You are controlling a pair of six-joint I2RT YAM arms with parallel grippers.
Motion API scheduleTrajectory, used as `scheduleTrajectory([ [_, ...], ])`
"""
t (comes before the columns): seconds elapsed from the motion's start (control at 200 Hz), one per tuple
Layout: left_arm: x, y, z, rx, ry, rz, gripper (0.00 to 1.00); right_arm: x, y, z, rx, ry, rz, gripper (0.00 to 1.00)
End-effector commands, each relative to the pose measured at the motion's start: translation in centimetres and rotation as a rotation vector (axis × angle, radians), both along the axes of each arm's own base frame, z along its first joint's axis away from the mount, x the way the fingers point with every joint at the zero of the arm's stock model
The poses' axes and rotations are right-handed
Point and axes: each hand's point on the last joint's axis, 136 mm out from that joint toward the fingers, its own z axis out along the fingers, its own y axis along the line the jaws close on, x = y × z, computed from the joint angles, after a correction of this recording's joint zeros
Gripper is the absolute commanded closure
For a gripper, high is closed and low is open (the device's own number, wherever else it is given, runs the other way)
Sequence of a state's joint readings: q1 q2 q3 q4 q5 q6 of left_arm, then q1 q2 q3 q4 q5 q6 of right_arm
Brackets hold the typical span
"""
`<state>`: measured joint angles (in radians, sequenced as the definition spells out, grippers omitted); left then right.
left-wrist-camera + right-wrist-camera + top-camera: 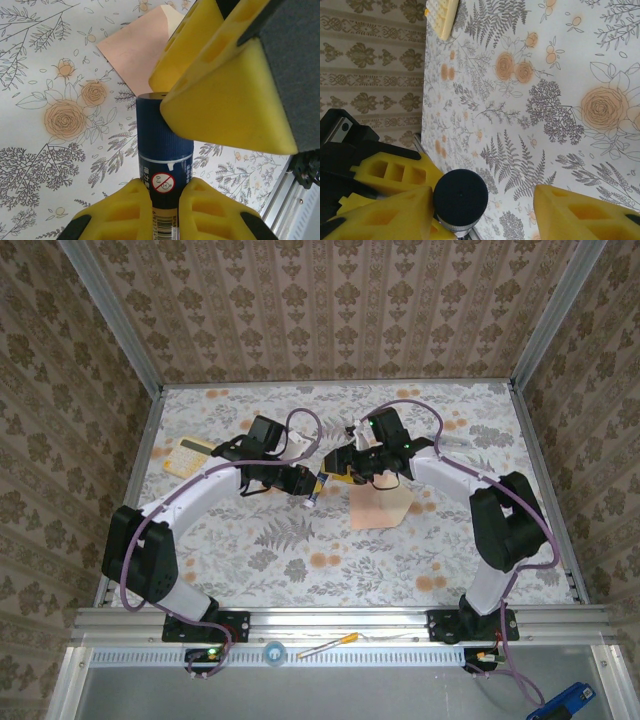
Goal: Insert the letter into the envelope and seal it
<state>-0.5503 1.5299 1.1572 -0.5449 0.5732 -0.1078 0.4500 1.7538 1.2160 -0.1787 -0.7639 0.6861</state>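
Left hand grips the glue stick; my right hand is open by its cap, envelope just beside them.

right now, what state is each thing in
left gripper: shut on glue stick
right gripper: open, fingers either side of the cap
glue stick: held, cap on
envelope: lying flat, flap open

The glue stick sits mid-table between the left gripper and the right gripper. The envelope lies on the table, just right of the stick. A calculator lies at the far left, and a pen on the near rail.
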Motion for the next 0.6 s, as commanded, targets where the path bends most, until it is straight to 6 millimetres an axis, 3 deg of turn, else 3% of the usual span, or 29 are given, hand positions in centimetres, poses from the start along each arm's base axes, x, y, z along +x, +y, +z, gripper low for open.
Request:
scheduleTrajectory([
  [0.0, -0.30, -0.64, 1.95, -0.046, -0.046, -0.035, 0.92, 0.34, 1.01, 0.85, 0.044, -0.003, 0.023, 0.48],
  [0.595, -0.16, -0.72, 1.91, -0.045, -0.045, -0.035, 0.92, 0.30, 1.65, 0.84, 0.073, 0.010, 0.032, 0.63],
])
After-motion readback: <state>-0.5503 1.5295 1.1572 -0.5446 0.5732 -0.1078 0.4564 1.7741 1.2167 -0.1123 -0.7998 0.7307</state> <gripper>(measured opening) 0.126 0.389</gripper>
